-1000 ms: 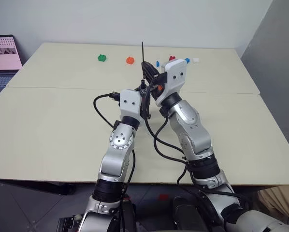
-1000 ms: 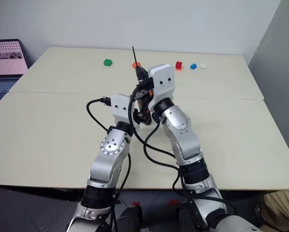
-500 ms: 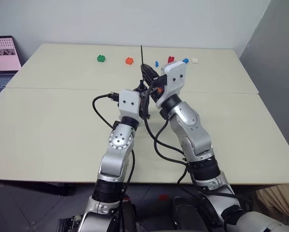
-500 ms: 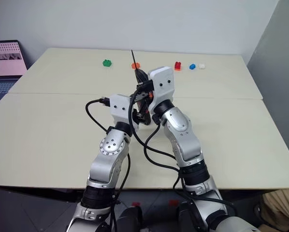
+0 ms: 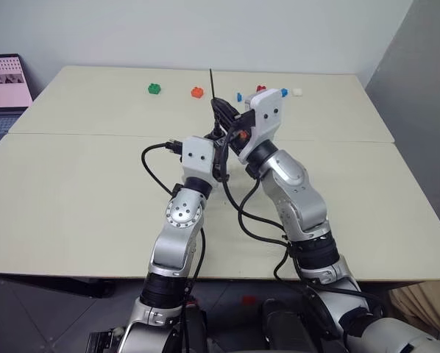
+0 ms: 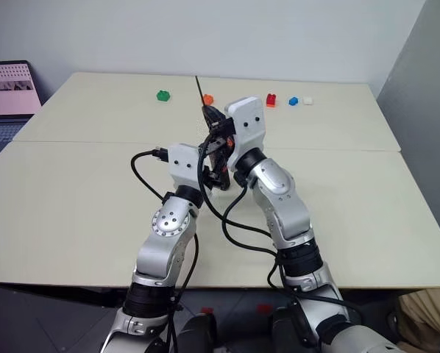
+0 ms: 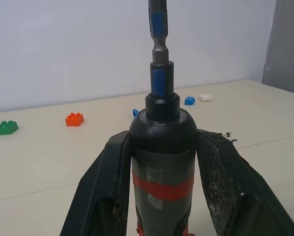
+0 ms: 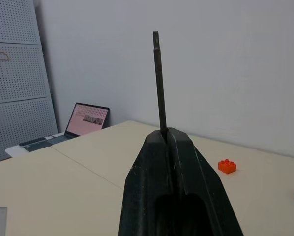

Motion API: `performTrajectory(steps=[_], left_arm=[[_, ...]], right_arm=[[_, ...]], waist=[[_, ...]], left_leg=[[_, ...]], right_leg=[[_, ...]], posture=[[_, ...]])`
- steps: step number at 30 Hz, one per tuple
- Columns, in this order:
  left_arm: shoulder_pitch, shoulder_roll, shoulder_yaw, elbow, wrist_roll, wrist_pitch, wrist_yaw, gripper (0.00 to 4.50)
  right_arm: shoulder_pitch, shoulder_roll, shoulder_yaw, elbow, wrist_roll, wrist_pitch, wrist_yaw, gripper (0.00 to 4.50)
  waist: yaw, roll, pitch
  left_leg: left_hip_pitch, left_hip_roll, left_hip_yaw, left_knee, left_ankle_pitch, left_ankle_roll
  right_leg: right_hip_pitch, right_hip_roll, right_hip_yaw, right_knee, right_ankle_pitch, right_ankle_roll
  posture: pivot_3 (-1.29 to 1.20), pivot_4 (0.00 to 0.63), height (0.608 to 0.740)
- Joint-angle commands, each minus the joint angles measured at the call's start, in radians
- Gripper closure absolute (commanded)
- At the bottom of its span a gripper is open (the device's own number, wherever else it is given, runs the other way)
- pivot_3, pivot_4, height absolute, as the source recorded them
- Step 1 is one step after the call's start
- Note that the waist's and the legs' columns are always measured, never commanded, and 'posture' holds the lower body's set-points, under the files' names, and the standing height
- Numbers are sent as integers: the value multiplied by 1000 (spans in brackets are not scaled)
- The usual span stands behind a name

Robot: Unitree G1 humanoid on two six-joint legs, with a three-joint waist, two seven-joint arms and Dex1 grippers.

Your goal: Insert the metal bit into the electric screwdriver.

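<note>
Metal bit: thin, stiff, light, probably slippery; right tool pinches its lower end. Left tool clamps electric screwdriver near its top end, a firm hold.

The metal bit looks like dull grey metal. The electric screwdriver has smooth, slightly shiny black plastic. The left gripper's fingers look rough and scuffed.
</note>
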State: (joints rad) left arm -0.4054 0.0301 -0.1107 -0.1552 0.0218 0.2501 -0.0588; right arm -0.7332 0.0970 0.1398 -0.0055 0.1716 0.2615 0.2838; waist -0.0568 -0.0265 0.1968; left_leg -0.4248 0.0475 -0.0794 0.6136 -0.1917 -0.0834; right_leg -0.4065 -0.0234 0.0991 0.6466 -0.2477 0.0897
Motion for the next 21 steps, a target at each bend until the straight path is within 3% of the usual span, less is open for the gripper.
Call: performTrajectory(steps=[1,21], left_arm=[[-8,0,-3,-29,10,-8,-2,2867],[-8,2,3,-33,8,-7,3,2867]], right_arm=[[-50,-7,-22,-37,20,0,7,4500],[-29,-20,-17,-27,15,12,-3,4500]], waist=[[0,0,0],[0,0,0]], left_leg=[[0,0,0,0,0,0],[0,0,0,0,0,0]], right_leg=[[0,0,0,0,0,0],[0,0,0,0,0,0]], posture=[[0,150,740],[0,150,740]])
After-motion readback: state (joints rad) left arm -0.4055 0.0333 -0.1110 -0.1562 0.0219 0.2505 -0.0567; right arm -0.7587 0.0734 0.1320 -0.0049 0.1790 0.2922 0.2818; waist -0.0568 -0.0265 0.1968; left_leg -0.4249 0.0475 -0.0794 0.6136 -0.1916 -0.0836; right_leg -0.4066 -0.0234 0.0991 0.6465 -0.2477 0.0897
